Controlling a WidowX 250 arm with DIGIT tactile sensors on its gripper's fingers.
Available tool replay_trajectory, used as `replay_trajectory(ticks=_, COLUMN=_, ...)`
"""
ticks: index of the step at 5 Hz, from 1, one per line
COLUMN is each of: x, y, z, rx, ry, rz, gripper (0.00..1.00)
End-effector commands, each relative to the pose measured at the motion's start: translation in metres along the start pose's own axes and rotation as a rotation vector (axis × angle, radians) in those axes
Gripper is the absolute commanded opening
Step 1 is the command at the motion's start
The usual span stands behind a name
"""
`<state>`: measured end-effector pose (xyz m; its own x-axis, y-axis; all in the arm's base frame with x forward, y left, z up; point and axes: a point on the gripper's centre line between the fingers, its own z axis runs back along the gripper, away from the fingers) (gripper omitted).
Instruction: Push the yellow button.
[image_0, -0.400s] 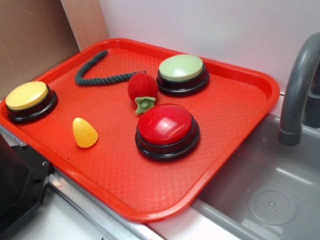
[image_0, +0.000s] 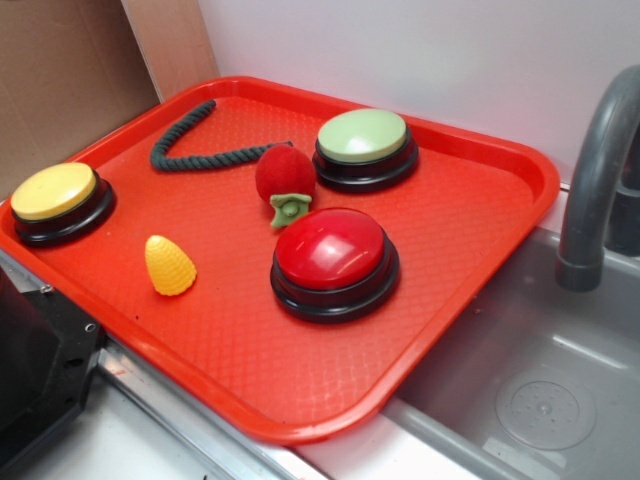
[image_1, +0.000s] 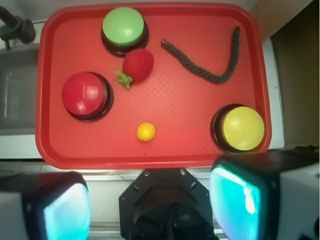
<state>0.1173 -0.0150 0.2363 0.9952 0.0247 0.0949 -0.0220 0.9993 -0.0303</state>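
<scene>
Wrist view has the yellow button (image_1: 243, 128) sitting in the tray's (image_1: 200, 150) near right corner, well clear of the gripper (image_1: 150, 207), whose pads (image_1: 67, 210) sit wide apart with nothing between them. Exterior view puts the yellow button (image_0: 53, 192) at the tray's (image_0: 330, 370) left edge, with corn (image_0: 169, 265) nearby, then the red button (image_0: 331, 250), strawberry (image_0: 285, 175), rope (image_0: 185, 140) and green button (image_0: 362, 136) farther off.

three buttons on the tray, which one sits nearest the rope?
The green button: the rope's near end stops just short of its base. The yellow button is further from the rope, by the tray's corner; the red button lies farthest.
</scene>
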Motion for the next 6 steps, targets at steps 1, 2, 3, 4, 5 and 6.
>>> replay_trajectory(ticks=1, x=0.038, y=0.088, z=-0.054, rx=0.012, ry=0.018, rz=-0.136, gripper=1.0)
replay_trajectory(ticks=2, x=0.043, y=0.114, z=-0.094, rx=0.011, ry=0.007, rz=-0.257, gripper=1.0)
replay_trajectory(ticks=3, x=0.036, y=0.132, z=-0.128, rx=0.036, ry=0.046, rz=-0.274, gripper=1.0)
replay_trajectory(ticks=4, x=0.029, y=0.147, z=-0.153, rx=0.054, ry=0.006, rz=-0.289, gripper=1.0)
replay_trajectory(ticks=5, x=0.031, y=0.143, z=-0.166, rx=0.071, ry=-0.024, rz=-0.323, gripper=1.0)
replay_trajectory(ticks=6, x=0.03, y=0.142, z=-0.174, rx=0.046, ry=-0.025, rz=-0.367, gripper=1.0)
